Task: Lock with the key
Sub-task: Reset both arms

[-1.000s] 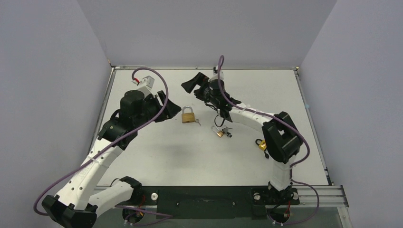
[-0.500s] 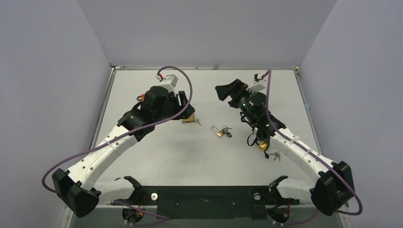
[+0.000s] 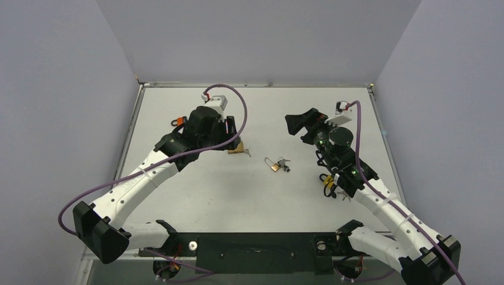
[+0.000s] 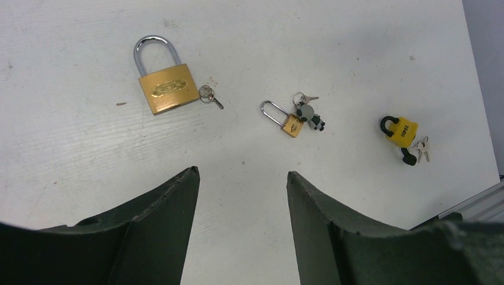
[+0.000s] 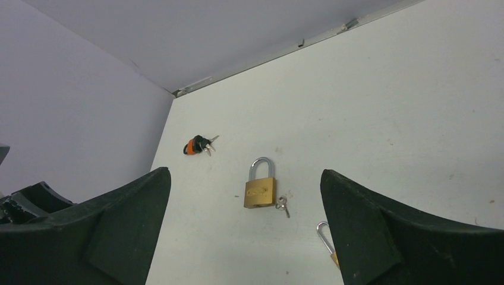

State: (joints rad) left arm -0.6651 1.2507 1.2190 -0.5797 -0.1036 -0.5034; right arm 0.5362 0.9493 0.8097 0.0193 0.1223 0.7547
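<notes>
The table (image 4: 71,154) is being overlooked by both arms; the left gripper (image 4: 242,172) is being held spread and empty, the right gripper (image 5: 245,172) wider, likewise empty; the large brass padlock (image 4: 168,89) is being seen upper left in the left wrist view, its key (image 4: 209,95) just beside its lower right corner; the tiny key could be nudged away by thick fingers; the orange padlock (image 5: 193,145) is being shown by the right wrist view, not the left.

1. White table (image 3: 208,190), lightly scuffed; lavender walls (image 3: 249,35) around it.
2. Small brass padlock (image 4: 290,125), keys at its base, mid-table.
3. Yellow padlock (image 4: 399,129), keys just beside it.
4. Orange padlock (image 5: 190,146) near left wall.
</notes>
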